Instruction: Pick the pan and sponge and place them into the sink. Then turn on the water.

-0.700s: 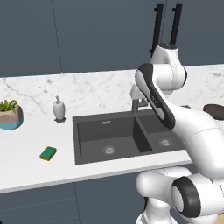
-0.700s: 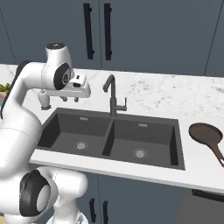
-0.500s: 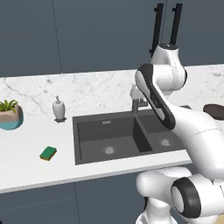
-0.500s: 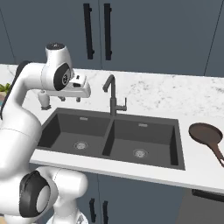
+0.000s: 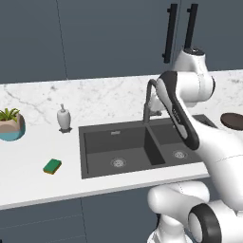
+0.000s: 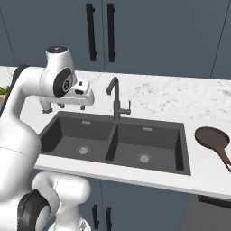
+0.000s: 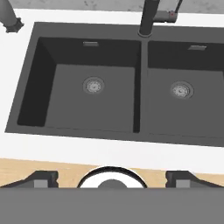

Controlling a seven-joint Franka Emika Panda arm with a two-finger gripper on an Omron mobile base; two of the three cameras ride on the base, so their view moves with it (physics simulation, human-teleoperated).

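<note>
Hand view looks down on the sink (image 7: 26, 87), and at its bottom edge we see the two dark fingertips (image 7: 43, 178) of the tool (image 7: 111, 179) standing far apart with nothing between them, so we read the tool as wide open and empty. From the right base view, the tool (image 6: 83, 104) hangs above the left basin, beside the dark gooseneck faucet (image 6: 115, 97). Both basins have nothing in them. The pan (image 6: 212, 136) lies on the white counter (image 6: 198, 173) to the right of the sink, with its thin handle pointing toward the front edge. The sponge (image 5: 52, 166) lies on the counter left of the sink, well apart from the pan, and the white soap dispenser (image 5: 63, 117) stands behind it near the wall. We judge the pan to be stiff and rather heavy for this tool; its smooth rim may slip, so we think the handle, close to the bowl, is the better place to hold it. The sponge looks light and soft, it should give a little, and we would take it across its short sides.
</note>
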